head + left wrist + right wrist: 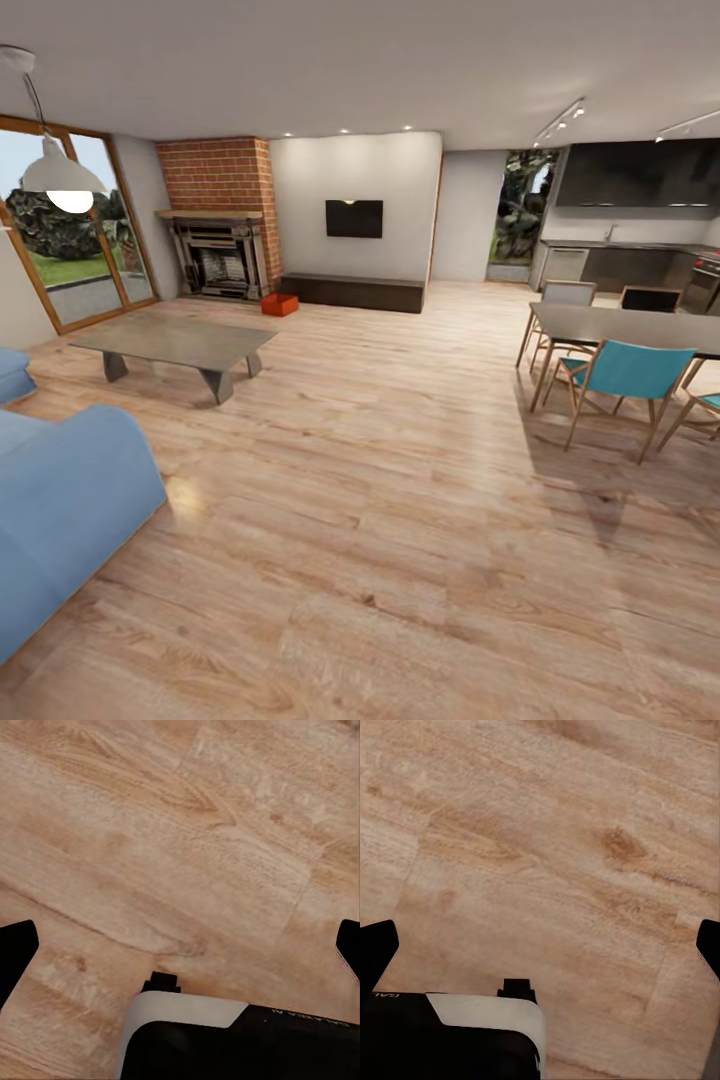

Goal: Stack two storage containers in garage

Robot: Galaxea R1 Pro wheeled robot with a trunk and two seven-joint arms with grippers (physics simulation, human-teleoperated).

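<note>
I am in the living room, on light wood plank flooring (400, 480). Far ahead, an orange-red storage container (280, 304) sits on the planks between the fireplace (218, 255) and the long dark bench (352, 292). It is too small to tell whether it is one bin or two together. The left gripper (180, 952) is open above bare planks, its dark fingertips (16, 952) wide apart with nothing between them. The right gripper (540, 952) is open in the same way over the planks. The garage is out of view.
A low grey coffee table (175, 343) stands at left, with a blue sofa (60, 500) nearer me. A dining table (640, 325) with teal chairs (630, 375) is at right, and a kitchen lies behind it. A wide stretch of planks runs up the middle.
</note>
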